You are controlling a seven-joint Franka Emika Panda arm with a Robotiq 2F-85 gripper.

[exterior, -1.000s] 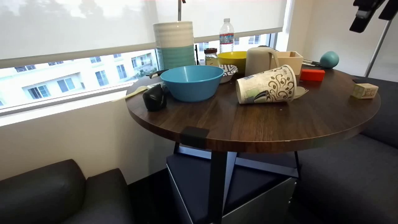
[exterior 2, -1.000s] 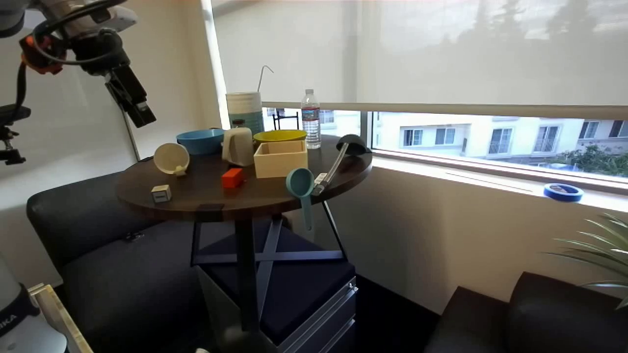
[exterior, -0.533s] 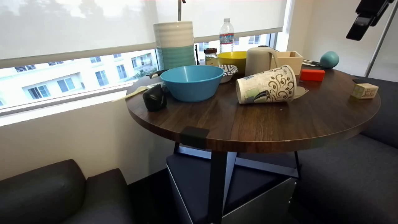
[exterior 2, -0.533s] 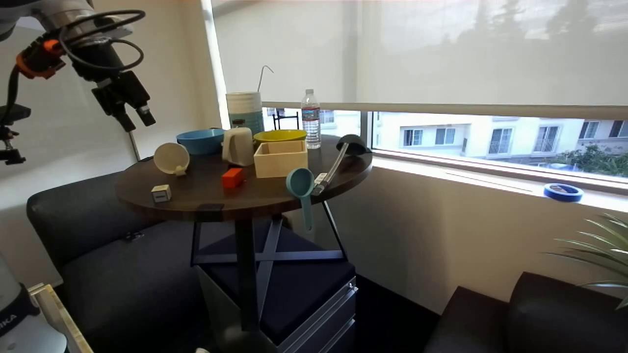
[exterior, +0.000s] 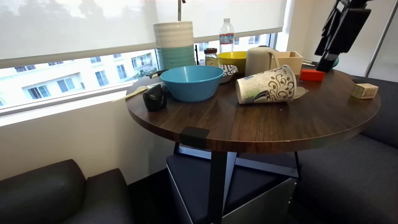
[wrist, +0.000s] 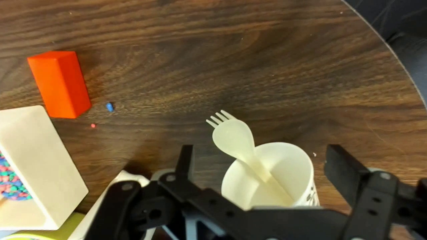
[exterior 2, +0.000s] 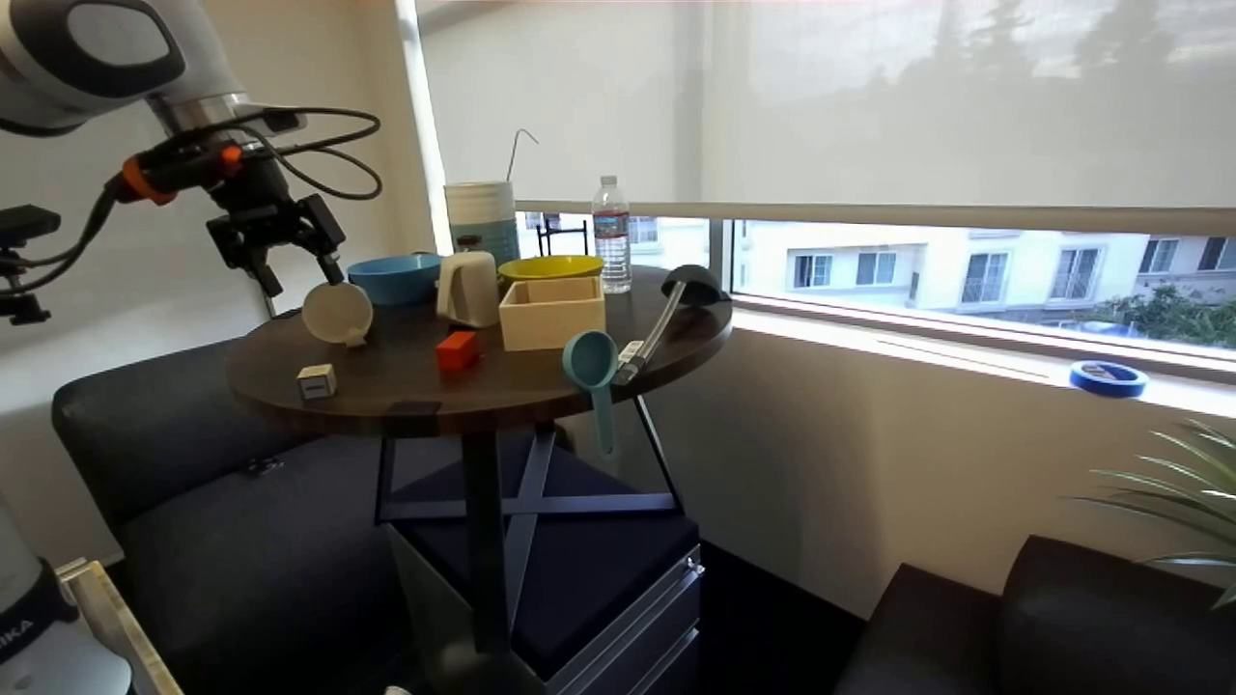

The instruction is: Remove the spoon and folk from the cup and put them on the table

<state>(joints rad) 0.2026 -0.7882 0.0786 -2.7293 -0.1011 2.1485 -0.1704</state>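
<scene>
The black claw (wrist: 260, 161) is gaping; pale plastic spoon (wrist: 243, 150) and fork (wrist: 224, 118) are poking from a cream paper cup (wrist: 296, 166) toward eleven o'clock.

The tapered cream paper cup (exterior: 270, 86), printed with dark squiggles, lies on its side right of centre in an exterior view, mouth to the right, on the round dark wood-grain counter (exterior: 252, 124). From its mouth, near mid-frame in the wrist view, juts a pale spoon (wrist: 234, 138), bowl over a fork (wrist: 222, 117) whose tines show beyond; their handles appear to overlap inside.
</scene>
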